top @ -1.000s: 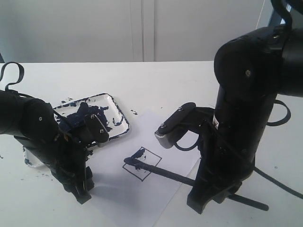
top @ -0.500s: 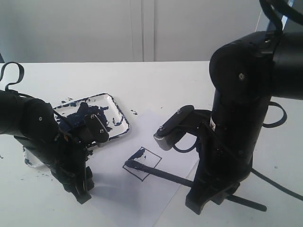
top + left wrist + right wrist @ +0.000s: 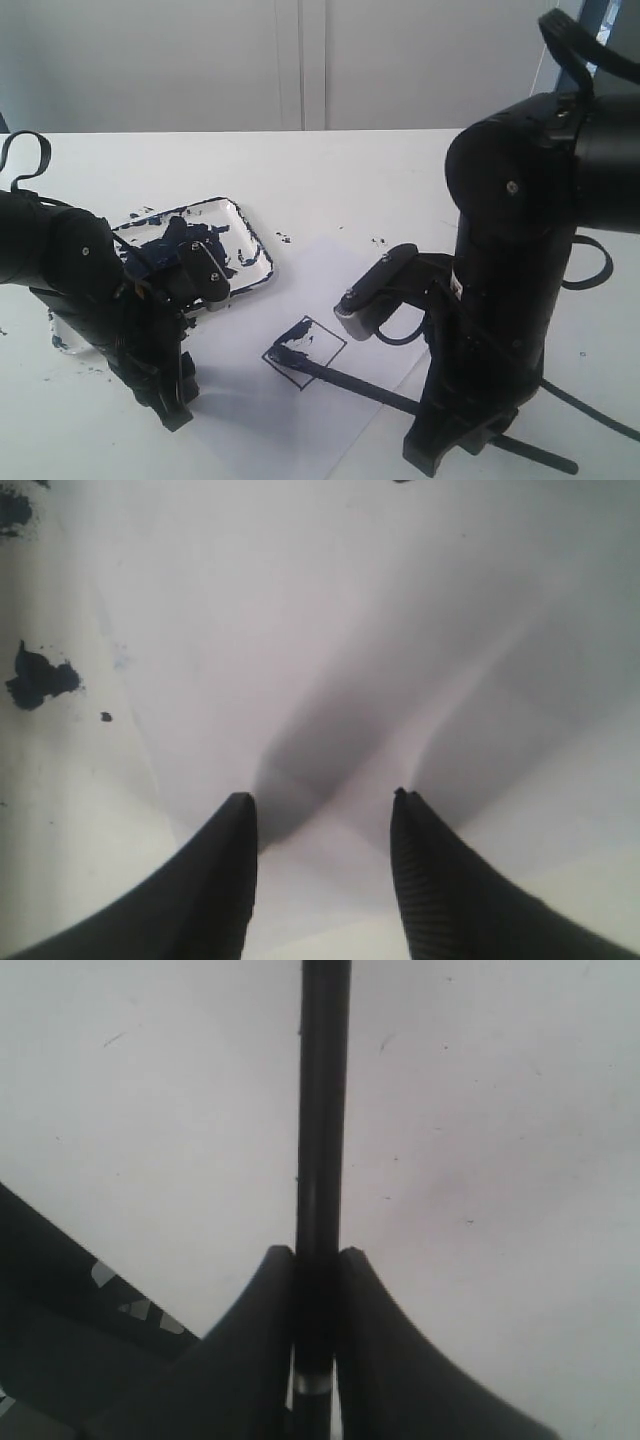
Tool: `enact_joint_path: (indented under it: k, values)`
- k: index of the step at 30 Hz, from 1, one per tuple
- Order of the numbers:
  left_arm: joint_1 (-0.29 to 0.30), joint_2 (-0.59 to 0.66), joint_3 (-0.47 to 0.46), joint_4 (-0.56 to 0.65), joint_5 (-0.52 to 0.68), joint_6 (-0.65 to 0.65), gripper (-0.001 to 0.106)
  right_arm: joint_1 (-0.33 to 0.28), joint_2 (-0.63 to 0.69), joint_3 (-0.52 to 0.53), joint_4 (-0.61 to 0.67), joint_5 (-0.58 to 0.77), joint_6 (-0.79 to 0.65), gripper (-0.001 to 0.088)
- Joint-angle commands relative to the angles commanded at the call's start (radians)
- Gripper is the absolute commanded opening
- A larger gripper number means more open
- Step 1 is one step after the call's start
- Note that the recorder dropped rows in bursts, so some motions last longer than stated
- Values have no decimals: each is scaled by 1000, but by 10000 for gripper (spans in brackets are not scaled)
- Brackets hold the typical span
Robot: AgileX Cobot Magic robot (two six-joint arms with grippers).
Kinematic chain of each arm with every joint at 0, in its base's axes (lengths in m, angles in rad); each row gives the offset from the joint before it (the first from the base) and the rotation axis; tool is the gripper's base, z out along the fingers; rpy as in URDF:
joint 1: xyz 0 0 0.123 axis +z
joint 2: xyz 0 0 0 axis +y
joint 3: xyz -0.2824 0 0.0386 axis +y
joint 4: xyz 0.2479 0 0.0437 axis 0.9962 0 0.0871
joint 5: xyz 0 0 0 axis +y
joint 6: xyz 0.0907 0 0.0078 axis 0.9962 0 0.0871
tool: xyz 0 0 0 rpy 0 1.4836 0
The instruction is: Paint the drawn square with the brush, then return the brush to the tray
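Note:
The drawn square (image 3: 305, 350) lies tilted on the white paper sheet (image 3: 330, 270); it has a black outline and blue paint over its far-left part. The brush (image 3: 350, 380) is a long black stick with its tip resting inside the square's left corner. Its shaft runs right under the right arm. My right gripper (image 3: 450, 440) stands low over the table, shut on the brush (image 3: 322, 1110) between its fingers (image 3: 316, 1252). The paint-smeared tray (image 3: 252, 243) sits at the left, behind the left arm. My left gripper (image 3: 172, 408) is open (image 3: 322, 800) and pressed down on the paper, holding nothing.
Blue paint splatters mark the table near the tray (image 3: 284, 238) and beside the paper's edge (image 3: 40, 675). The bulky right arm (image 3: 520, 260) hides the right side of the table. A wall rises behind the table.
The right arm has shifted slightly right and nearer. The brush tip has slid a little toward the near side inside the square. The left arm has not moved.

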Motion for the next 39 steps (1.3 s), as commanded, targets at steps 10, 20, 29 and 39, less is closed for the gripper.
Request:
enact_joint_path:
  k: [10,20,29,39]
  values:
    - [0,0,0,0,8,0,479,0,0,0,-123,0,66,0]
    - [0,0,0,0,8,0,479,0,0,0,46,0,-28,0]
    - [0,0,0,0,8,0,479,0,0,0,67,0,-51,0]
    - [0,0,0,0,8,0,479,0,0,0,-106,0,57,0]
